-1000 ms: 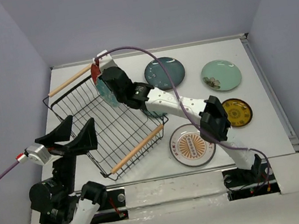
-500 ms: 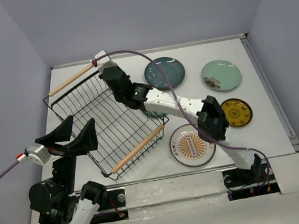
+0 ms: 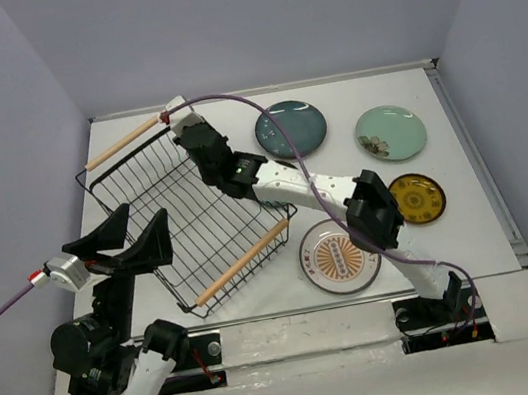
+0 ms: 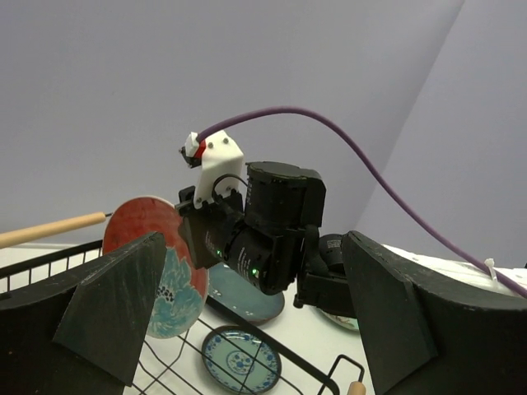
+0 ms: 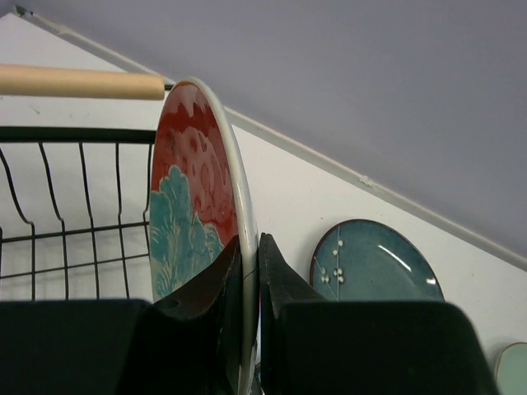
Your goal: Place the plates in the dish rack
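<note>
On the white worktop (image 3: 468, 204), your right claw (image 5: 247, 247) pinches the red plate (image 5: 193, 189) upright at the dish rack's (image 3: 188, 225) far end. Your left claw (image 3: 135, 241) hangs spread. Next, you probably need to seat the plate between the wires, then let go.

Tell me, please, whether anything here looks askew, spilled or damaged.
Only the dish rack stands out: it sits diagonal to the table's edges. The red plate, pinched upright by the right gripper, looks intact; nothing spilled.

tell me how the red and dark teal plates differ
The red plate stands on edge, pinched by the right gripper at the rack; the dark teal plate lies flat on the table, untouched. The red plate bears a teal flower; the dark teal plate has white specks. Both are round.
</note>
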Action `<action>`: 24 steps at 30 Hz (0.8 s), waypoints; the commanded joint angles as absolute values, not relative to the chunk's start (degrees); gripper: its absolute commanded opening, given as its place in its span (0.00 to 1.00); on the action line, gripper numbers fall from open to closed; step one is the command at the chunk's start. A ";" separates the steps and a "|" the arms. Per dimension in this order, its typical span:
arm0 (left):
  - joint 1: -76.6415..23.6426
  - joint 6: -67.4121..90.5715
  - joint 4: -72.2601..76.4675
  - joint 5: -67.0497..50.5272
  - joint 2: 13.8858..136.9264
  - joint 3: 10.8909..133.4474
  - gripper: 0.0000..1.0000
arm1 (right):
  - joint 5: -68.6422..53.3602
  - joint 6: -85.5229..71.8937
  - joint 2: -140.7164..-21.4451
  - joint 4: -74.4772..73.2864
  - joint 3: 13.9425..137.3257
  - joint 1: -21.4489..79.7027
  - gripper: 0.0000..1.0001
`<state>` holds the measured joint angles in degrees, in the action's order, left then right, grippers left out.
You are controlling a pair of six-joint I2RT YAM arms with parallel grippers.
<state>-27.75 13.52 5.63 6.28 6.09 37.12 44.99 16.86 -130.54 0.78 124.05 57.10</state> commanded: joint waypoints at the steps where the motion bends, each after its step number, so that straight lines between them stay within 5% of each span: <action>1: -28.04 12.57 7.82 6.94 5.54 39.02 0.99 | 44.91 18.10 -127.18 15.90 122.44 58.79 0.07; 24: -28.30 12.48 7.91 6.86 6.42 38.94 0.99 | 42.89 25.49 -131.39 20.92 122.08 59.33 0.07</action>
<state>-28.08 13.41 5.61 6.28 6.09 37.12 42.37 22.50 -131.52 8.29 116.40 58.96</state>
